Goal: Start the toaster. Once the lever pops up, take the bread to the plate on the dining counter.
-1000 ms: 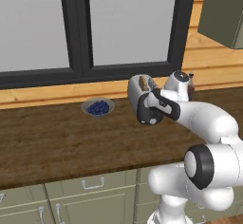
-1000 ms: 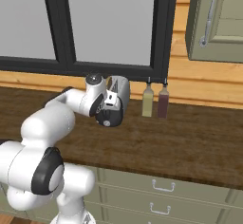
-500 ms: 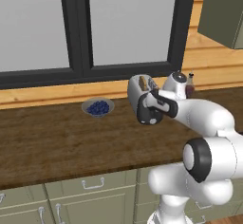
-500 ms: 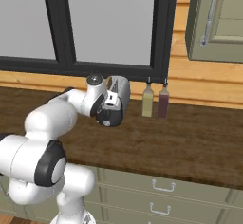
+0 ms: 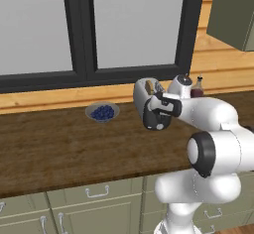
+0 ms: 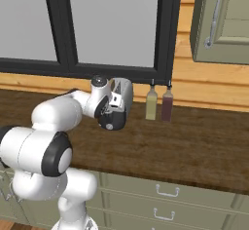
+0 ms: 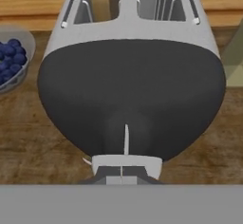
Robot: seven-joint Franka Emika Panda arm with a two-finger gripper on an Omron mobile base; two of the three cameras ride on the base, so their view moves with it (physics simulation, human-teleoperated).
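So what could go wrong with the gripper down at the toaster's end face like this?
The shut gripper sits low at the toaster's black end on the lever; if it drifts off-centre, it may slip off. More pushing could slide the toaster toward the window. The blueberry bowl and bottles flank it, so a wide retreat might clip them.

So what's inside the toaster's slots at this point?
In the left base view a tan slice of bread pokes out of the toaster. In the hand view the slots show wire guides; how deep the slice goes is hidden by the toaster's body.
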